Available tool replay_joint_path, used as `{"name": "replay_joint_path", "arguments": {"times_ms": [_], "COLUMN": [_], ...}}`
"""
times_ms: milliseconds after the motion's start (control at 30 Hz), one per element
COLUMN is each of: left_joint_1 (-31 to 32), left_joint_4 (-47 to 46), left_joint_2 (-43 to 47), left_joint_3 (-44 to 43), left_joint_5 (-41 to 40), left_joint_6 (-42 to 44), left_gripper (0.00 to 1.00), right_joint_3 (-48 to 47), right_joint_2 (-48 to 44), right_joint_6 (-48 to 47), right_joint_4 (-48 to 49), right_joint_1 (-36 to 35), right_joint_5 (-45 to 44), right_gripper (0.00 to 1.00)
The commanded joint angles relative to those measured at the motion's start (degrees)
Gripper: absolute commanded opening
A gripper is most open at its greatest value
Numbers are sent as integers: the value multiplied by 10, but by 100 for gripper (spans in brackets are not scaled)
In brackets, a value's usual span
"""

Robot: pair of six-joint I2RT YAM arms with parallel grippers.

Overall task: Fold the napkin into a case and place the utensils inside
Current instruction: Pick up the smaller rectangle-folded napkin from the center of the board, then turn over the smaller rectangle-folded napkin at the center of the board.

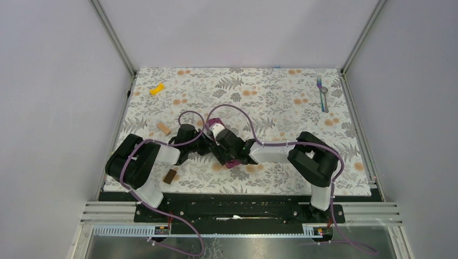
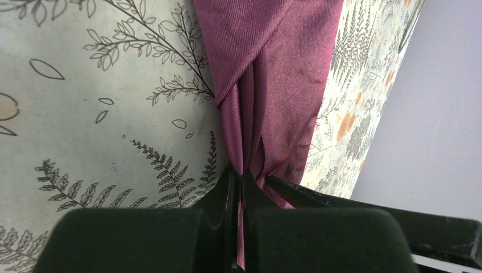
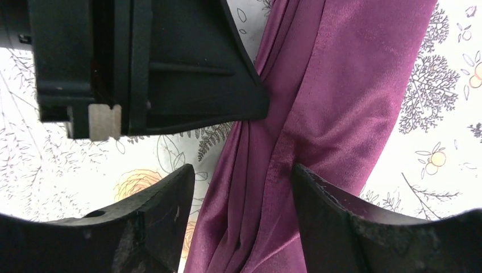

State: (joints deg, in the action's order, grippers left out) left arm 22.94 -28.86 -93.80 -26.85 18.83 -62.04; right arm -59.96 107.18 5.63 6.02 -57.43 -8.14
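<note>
The napkin [image 2: 273, 85] is bunched into a narrow, creased plum band near the middle of the desk [image 1: 281, 86], a little toward the near edge, and both arms meet over it. The left hand [image 2: 237, 177] is closed tight on a gathered pleat of the cloth. From its own wrist view the fabric fans out from the pinch across the floral covering toward the far side. The right hand [image 3: 239, 199] stands spread wide and grips nothing. Its two fingers [image 3: 159, 216] straddle part of the band, one on bare covering to one side and the other on the cloth, inside its opposite edge. The left hand's tip presses into the fold just beyond them.

In the top view only small bits of the cloth show past the wrists, one on the far side of them and one on the near side.

The utensils [image 1: 322, 94] lie together in the far right corner, close to the right rail and well apart from the napkin. A yellow piece [image 1: 157, 89] sits in the far left part. A tan block [image 1: 163, 128] lies just left of the left arm, and a dark brown block [image 1: 170, 176] lies near the front edge by that arm's base. The far middle of the desk and the stretch between the napkin and the utensils hold nothing but pattern. Plain walls close off the left, right and back.
</note>
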Motion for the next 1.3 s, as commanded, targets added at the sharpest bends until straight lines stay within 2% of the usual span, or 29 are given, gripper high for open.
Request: {"name": "replay_joint_path", "arguments": {"times_ms": [0, 100, 333, 367, 433, 467, 533, 667, 800, 867, 967, 1133, 1200, 1267], "left_joint_1": [-2, -2, -2, -3, -3, -3, -6, -13, -17, -19, -21, -22, -21, -21], "left_joint_4": [40, 46, 62, 67, 80, 90, 123, 264, 405, 450, 483, 482, 476, 460], "left_joint_2": [9, 14, 37, 45, 64, 78, 117, 226, 345, 375, 405, 411, 397, 385], "left_joint_3": [10, 6, 4, 3, 1, 0, -7, -62, -116, -136, -146, -138, -135, -129], "left_joint_5": [-1, 2, 7, 8, 8, 4, -8, -62, -151, -184, -210, -192, -168, -151], "left_joint_6": [4, 5, 3, 4, 15, 24, 52, 144, 212, 232, 246, 248, 246, 242], "left_gripper": [0, 0, 0, 2, 18, 26, 35, 47, 56, 58, 58, 57, 56, 55], "right_joint_3": [-25, -25, -29, -27, -20, -17, -7, 13, 64, 103, 174, 273, 306, 326], "right_joint_2": [22, 37, 42, 37, 22, 13, -11, -67, -98, -94, -70, -16, -3, -4], "right_joint_6": [-27, -24, 10, 13, 20, 25, 46, 125, 256, 337, 468, 619, 646, 652], "right_joint_4": [-7, -7, -8, -4, 8, 15, 27, 36, 119, 197, 364, 629, 690, 708], "right_joint_1": [-25, -40, -54, -54, -53, -53, -49, -24, 41, 72, 106, 162, 183, 202], "right_joint_5": [-71, -121, -216, -218, -199, -181, -136, -20, 193, 269, 342, 382, 389, 395], "right_gripper": [68, 58, 16, 10, 0, 0, 0, 0, 0, 0, 0, 0, 0, 0]}}
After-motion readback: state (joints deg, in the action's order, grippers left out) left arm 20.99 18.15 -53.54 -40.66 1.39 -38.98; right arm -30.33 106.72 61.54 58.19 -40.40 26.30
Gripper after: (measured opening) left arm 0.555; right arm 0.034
